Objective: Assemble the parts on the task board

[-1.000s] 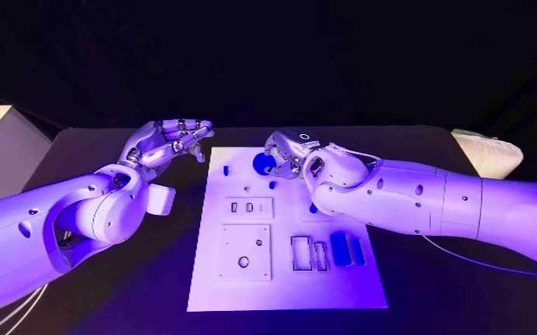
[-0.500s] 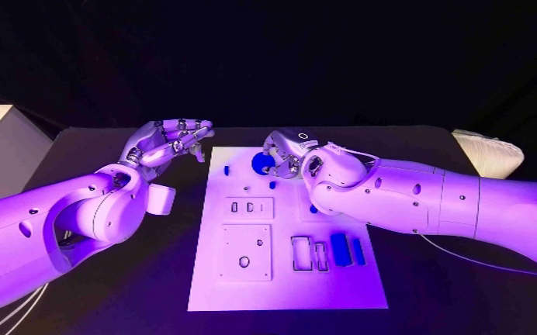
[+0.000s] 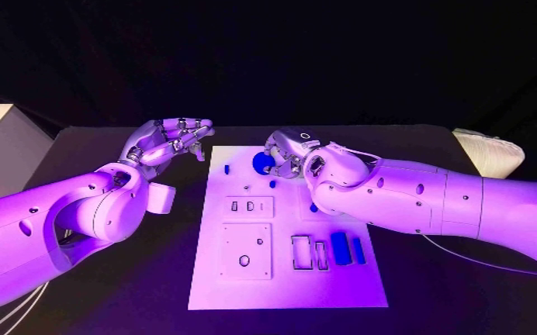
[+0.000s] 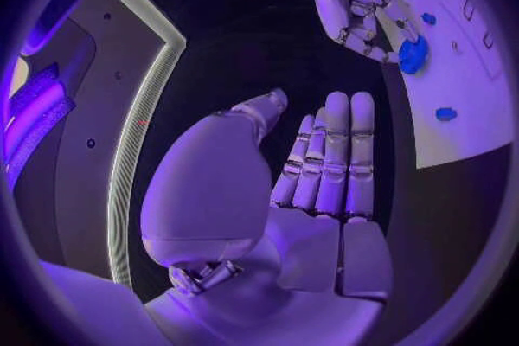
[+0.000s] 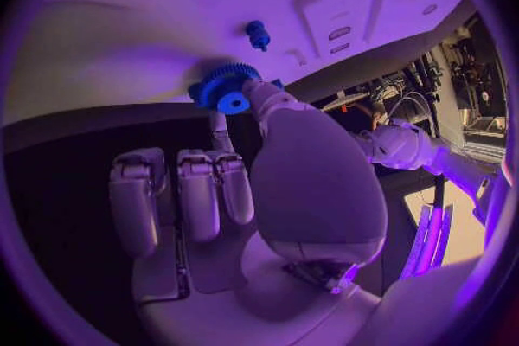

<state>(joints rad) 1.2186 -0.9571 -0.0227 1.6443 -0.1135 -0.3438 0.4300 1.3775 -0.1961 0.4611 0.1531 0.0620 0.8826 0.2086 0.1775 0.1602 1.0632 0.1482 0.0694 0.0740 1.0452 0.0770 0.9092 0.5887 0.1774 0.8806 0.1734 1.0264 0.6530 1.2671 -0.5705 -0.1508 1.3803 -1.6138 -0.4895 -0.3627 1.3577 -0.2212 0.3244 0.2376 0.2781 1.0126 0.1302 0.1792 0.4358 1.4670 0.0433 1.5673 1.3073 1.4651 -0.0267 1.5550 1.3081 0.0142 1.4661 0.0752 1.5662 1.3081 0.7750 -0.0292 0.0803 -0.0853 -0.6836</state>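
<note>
My left hand (image 3: 168, 139) hovers over the black worktop (image 3: 123, 288) just beside the left edge of the flat white task board (image 3: 285, 284), palm down, its fingers (image 4: 336, 156) loosely spread and empty. To its right, my right hand (image 3: 296, 151) sits over the board's far end, its fingers (image 5: 265, 99) pinching the round blue toothed gear (image 5: 225, 92) low against the board. A small blue peg (image 5: 258, 35) stands just this side of it. Nearer me, two slim blue bars (image 3: 346, 248) lie beside rectangular slots. Compared with a second ago, both hands have barely shifted, and the gear remains where it was.
</note>
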